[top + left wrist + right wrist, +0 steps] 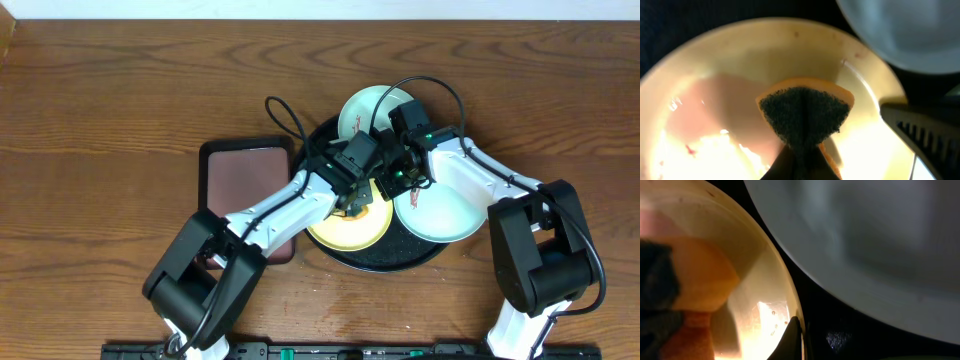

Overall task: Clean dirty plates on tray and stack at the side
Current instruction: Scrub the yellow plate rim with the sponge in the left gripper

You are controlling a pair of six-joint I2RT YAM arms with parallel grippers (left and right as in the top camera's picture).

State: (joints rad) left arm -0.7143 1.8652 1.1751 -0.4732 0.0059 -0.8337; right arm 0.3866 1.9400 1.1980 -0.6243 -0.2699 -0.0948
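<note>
A brown wooden bench (100,100) lies under everything. On it sits a flat dark red tray with a black rim and round corners (240,175). An orange sponge with a dark rough side (805,114) is bent down the middle.

Our white-and-black left arm (270,210) and right arm (480,172) reach inward until the wrists nearly meet, the left gripper (352,203) pointing down and clamped on an orange sponge with a dark scouring face (805,112), the right gripper (398,180) low just beside it, its jaws shut.
</note>
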